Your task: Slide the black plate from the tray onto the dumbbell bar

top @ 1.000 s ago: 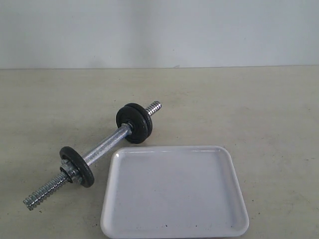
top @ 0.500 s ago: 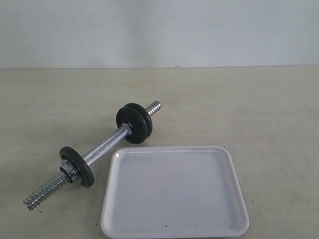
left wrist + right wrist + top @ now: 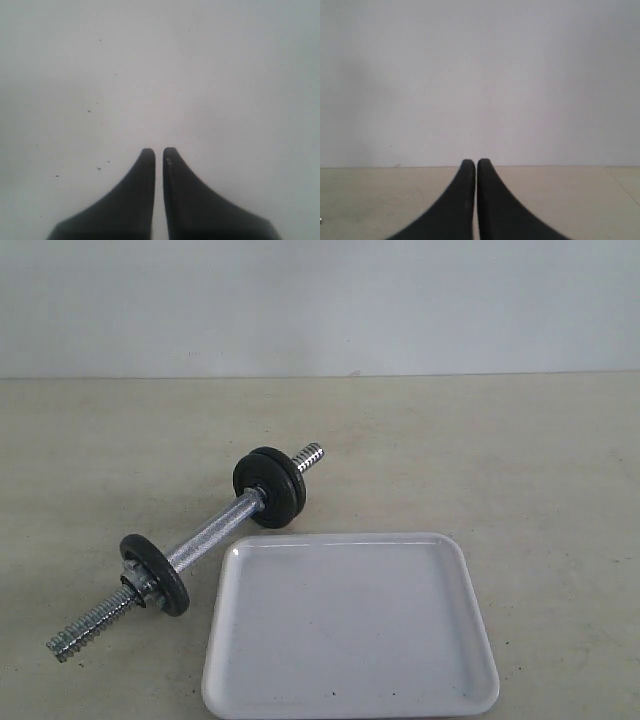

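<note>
The exterior view shows a steel bar (image 3: 210,535) lying diagonally on a beige desk (image 3: 520,460), with threaded ends pointing near-left and far-right. Two black plates (image 3: 270,487) stand on edge, pressed together on the bar near its far end. A third plate (image 3: 155,575) stands on the bar near its near end. Every black plate in sight is on the bar; which one the task means cannot be told. A glossy white tray (image 3: 350,625) lies flat just right of the bar, its far-left corner close to the shaft.

Only the wrist views show the pincers. In the left wrist view, the left pincer (image 3: 158,152) has its dark fingers drawn together, a thin slit between them, over a pale surface with small dark specks. In the right wrist view, the right pincer (image 3: 476,162) is closed and holds nothing, facing a plain wall (image 3: 480,75) above a strip of desk.
</note>
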Motion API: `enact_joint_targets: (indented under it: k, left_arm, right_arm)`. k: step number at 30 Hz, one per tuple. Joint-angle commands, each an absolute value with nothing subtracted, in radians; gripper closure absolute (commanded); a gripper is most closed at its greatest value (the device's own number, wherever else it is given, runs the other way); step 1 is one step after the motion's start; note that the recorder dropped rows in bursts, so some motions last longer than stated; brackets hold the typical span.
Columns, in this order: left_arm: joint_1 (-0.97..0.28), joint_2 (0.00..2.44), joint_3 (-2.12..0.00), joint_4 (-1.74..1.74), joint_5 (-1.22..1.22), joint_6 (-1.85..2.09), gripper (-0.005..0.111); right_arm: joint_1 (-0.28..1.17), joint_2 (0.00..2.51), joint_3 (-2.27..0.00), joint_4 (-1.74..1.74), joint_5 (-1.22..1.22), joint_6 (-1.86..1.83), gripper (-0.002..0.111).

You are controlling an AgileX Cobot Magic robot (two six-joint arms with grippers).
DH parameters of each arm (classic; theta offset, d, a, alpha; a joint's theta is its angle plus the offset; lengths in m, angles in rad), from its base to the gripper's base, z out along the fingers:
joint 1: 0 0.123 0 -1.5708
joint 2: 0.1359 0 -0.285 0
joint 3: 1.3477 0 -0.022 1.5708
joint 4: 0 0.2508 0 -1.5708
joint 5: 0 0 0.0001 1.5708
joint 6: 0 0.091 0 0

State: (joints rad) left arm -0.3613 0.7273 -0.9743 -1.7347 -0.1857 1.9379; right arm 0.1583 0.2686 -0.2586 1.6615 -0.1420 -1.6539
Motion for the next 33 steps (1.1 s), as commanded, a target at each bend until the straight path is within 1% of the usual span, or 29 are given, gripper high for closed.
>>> enact_joint_targets:
  k: [1, 15, 23, 29, 33]
  left_arm:
    - [-0.360, 0.723, -0.978, -1.744, -0.185, 1.938, 0.102]
    - [-0.360, 0.723, -0.978, -1.744, -0.185, 1.938, 0.102]
    - [-0.360, 0.723, -0.978, -1.744, -0.185, 1.938, 0.102]
    - [-0.360, 0.723, -0.978, -1.744, -0.185, 1.938, 0.102]
    - [-0.360, 0.723, -0.978, -1.744, -0.185, 1.938, 0.102]
  right_arm:
    - [0.149, 0.214, -0.219, 1.660, -0.190, -1.626, 0.109]
    - [0.149, 0.002, -0.172, 1.662, -0.198, -1.599, 0.109]
    - [0.145, 0.000, -0.174, 1.662, -0.152, -1.597, 0.109]
    - [0.003, 0.000, -0.172, 1.662, -0.128, -1.597, 0.109]
    - [-0.034, 0.000, -0.170, 1.664, -0.127, -1.597, 0.109]
